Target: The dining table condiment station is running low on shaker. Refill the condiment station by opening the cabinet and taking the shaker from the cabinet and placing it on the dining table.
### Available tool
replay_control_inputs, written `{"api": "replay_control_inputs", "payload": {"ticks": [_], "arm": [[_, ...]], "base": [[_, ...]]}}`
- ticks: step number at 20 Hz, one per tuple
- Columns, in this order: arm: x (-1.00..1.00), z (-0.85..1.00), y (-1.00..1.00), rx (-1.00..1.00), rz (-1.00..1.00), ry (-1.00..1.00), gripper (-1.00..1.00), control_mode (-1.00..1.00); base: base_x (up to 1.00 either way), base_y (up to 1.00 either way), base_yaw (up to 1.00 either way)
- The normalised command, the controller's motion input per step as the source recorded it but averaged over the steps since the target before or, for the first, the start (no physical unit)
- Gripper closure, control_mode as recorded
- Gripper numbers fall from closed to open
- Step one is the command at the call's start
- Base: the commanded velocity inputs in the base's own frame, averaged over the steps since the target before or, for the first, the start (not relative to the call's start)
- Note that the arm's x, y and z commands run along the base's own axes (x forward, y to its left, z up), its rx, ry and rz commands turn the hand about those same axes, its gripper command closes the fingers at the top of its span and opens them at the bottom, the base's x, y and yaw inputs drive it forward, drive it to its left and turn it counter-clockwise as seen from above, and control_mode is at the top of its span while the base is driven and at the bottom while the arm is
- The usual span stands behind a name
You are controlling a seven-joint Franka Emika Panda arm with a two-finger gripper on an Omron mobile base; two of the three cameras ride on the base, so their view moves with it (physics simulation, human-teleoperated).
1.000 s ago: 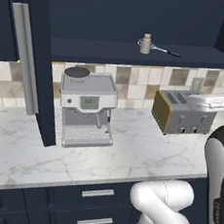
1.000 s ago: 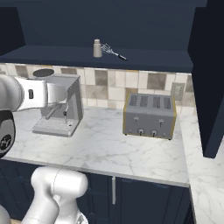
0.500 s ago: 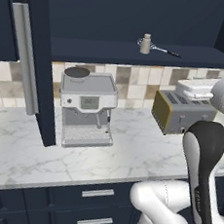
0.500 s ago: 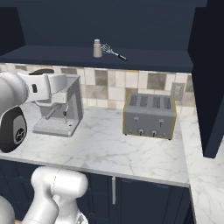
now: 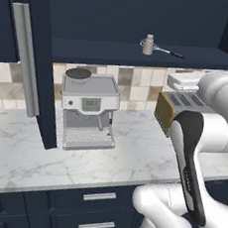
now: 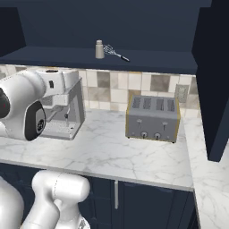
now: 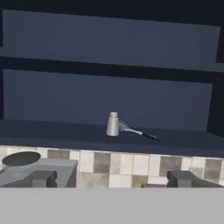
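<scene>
The cabinet point(image 5: 121, 17) stands open, its navy interior exposed above the tiled backsplash point(image 6: 156, 85); one door point(image 5: 36, 63), with a long vertical silver bar handle point(image 5: 27, 59), hangs swung out at the left of the left base view, and another door point(image 6: 219, 80) juts forward at the right of the right base view. The shaker point(image 5: 148, 45) — a small pale cylinder with a narrower rounded cap — stands upright on the cabinet's bottom shelf point(image 6: 67, 57), nearer the shelf's back than its front edge. Just beside it lies a small whisk point(image 6: 115, 53), its wire head touching or almost touching the shaker and its dark handle pointing away toward the shelf's front edge. On the marble worktop point(image 5: 131, 162) below, an espresso machine point(image 5: 89, 111) sits under the shelf's left part and a four-slot toaster point(image 6: 153, 117) under its right part, both near the worktop's back edge. Navy drawers point(image 5: 96, 211) with short horizontal handles run beneath the worktop's front edge. The gripper point(image 7: 112, 178) is held in the air in front of the shelf's front edge and faces the shaker — its two dark fingertips point(image 7: 41, 178) stand spread wide apart with nothing between them, well short of the shaker.
</scene>
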Motion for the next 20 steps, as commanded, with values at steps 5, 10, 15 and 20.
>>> {"api": "replay_control_inputs", "payload": {"ticks": [5,10,15,20], "arm": [[0.89,0.00,0.00,0.02,0.00,0.00,-1.00,-1.00],[0.78,0.00,0.00,0.00,0.00,0.00,-1.00,-1.00],[0.67,0.06,-0.03,0.00,-0.02,0.01,-1.00,-1.00],[0.59,0.04,-0.02,0.00,-0.04,0.03,-1.00,-1.00]], "base": [[0.00,0.00,0.00],[0.00,0.00,0.00],[0.00,0.00,0.00],[0.00,0.00,0.00]]}}
